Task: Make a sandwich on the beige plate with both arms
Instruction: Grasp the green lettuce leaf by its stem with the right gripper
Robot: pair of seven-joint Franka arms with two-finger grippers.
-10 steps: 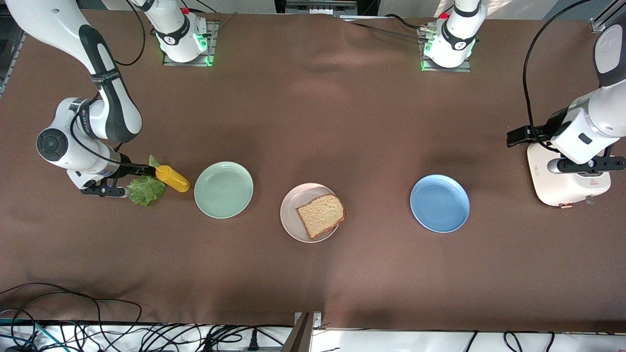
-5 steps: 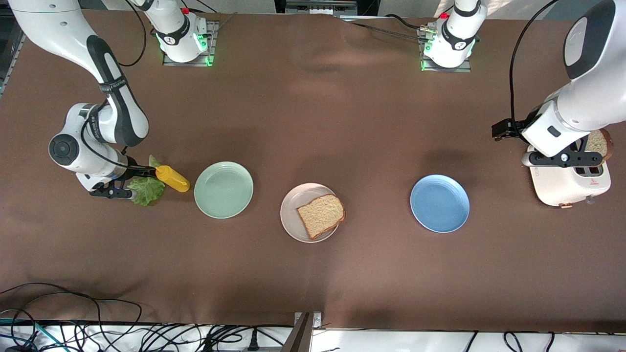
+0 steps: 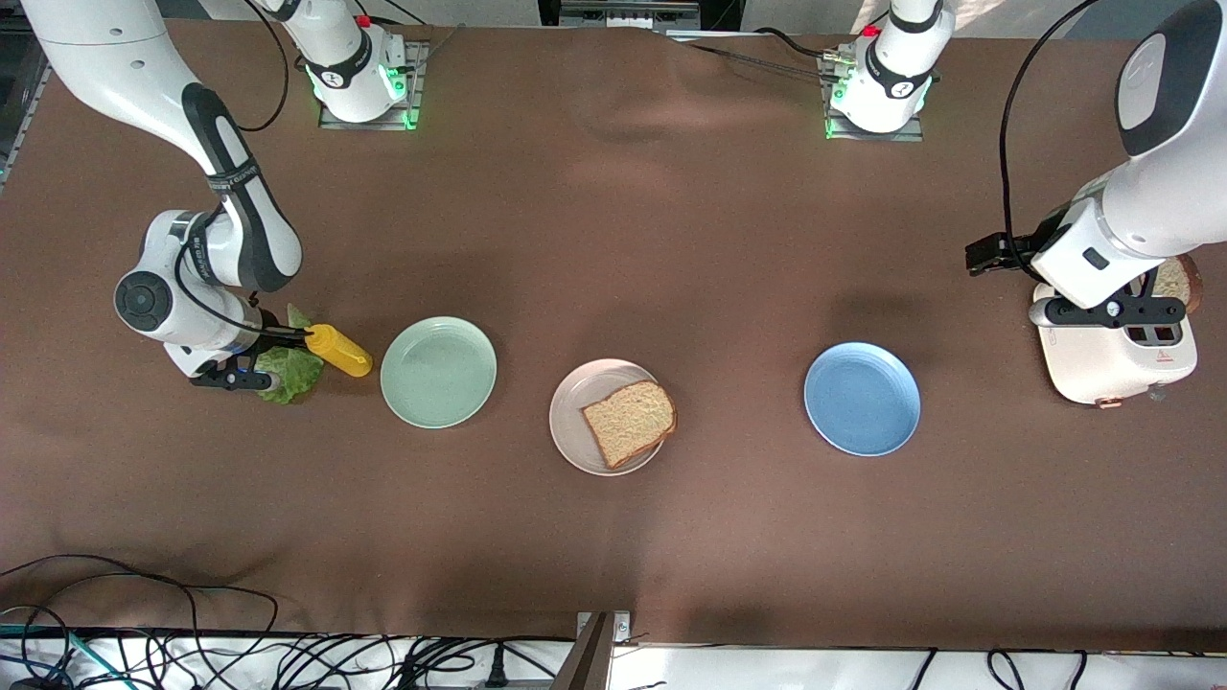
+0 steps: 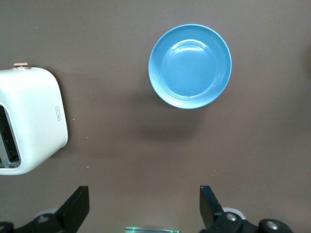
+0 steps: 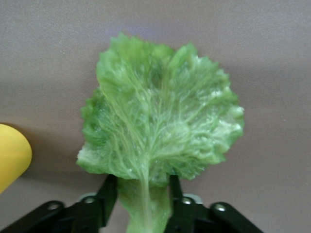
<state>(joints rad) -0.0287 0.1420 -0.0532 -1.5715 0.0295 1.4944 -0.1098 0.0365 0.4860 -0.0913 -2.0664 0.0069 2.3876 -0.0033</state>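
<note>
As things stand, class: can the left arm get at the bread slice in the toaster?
Probably yes. The left gripper hangs open over the toaster, and the bread slice stands out of its slot with nothing covering it.

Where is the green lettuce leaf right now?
The lettuce leaf lies on the table at the right arm's end, beside the yellow bottle, with the right gripper closing around its stem.

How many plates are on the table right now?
3, in a row: the mint-green plate toward the right arm's end, the beige plate holding bread in the middle, the blue plate toward the left arm's end.
</note>
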